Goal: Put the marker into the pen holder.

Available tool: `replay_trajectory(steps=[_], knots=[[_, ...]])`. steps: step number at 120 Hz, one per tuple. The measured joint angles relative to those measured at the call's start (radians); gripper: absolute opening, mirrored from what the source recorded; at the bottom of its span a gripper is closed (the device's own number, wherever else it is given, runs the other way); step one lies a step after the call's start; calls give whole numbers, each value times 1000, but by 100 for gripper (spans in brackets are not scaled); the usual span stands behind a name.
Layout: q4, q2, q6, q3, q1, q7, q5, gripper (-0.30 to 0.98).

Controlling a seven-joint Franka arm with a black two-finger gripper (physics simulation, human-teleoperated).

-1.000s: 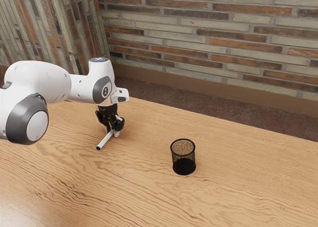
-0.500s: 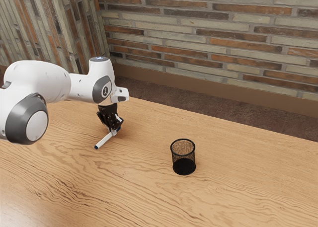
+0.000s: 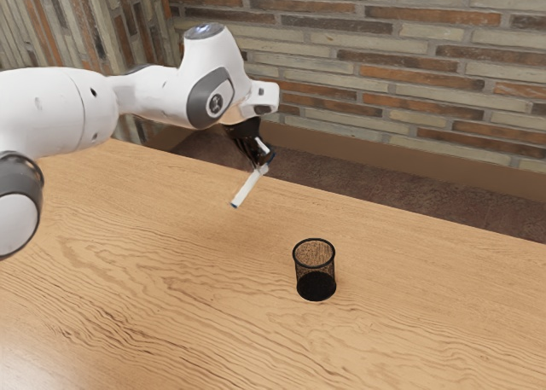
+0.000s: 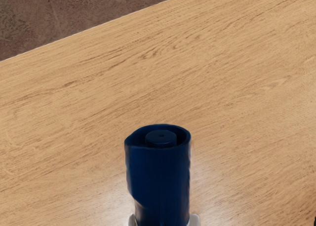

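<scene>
Above the table [image 3: 171, 279], the marker [image 3: 248, 188] is held clear of the surface at a tilt, with its low end directed toward the exterior view's left. The pen holder [image 3: 316, 275] is stood upright on the table, apart from the marker and nearer the exterior view's right. Insertion is not yet done.

Risk 1, rim strike: if descent is made at the present tilt, the rim may be caught by the low end and the holder pushed or tipped. Risk 2, slip: if such contact is forced, the marker may be turned in the grip. Risk 3, missed drop: if release is made before the low end is inside the mouth, the marker may be dropped outside.

Claw state: the gripper [image 3: 263, 165] is closed on the marker. 2 pale finger pads [image 4: 195, 220] are seen at opposite sides of the blue end [image 4: 159, 181]; the opening is judged to be limited to the marker's thickness.
</scene>
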Motion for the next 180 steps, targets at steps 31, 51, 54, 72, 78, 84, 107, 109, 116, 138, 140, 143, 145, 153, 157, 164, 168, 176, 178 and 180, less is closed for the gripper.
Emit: replay_trajectory(steps=[31,51,54,72,78,84,107,109,116,138,140,143,145,153,157,164,168,176,178,180], knots=[[7,-8,113,-45,-127,-5,-62,-10],[5,34,190,-53,-171,-12,-96,-10],[3,39,200,-54,-174,-13,-98,-10],[-56,46,254,-55,-172,-15,-111,-10],[-65,46,267,-54,-171,-15,-112,-10],[-80,45,279,-54,-169,-16,-113,-10],[-113,27,329,-54,-167,-15,-112,-9],[-114,23,331,-54,-167,-14,-113,-9],[-128,3,338,-54,-171,-13,-114,-9],[-218,-51,352,-54,-178,-9,-117,-8],[-221,-51,352,-54,-178,-8,-118,-8],[-227,-51,353,-54,-181,-8,-118,-8],[-230,-50,354,-54,-184,-7,-118,-8],[-240,-49,355,-54,-193,-6,-119,-8],[-247,-48,356,-54,-197,-6,-119,-8],[-263,-49,356,-52,-199,-4,-121,-8],[-271,-48,356,-52,-199,-4,-122,-8],[-282,-46,358,-51,-200,-2,-123,-8],[-284,-45,358,-51,-200,-1,-124,-8],[-287,-45,358,-51,-200,-1,-124,-8]])
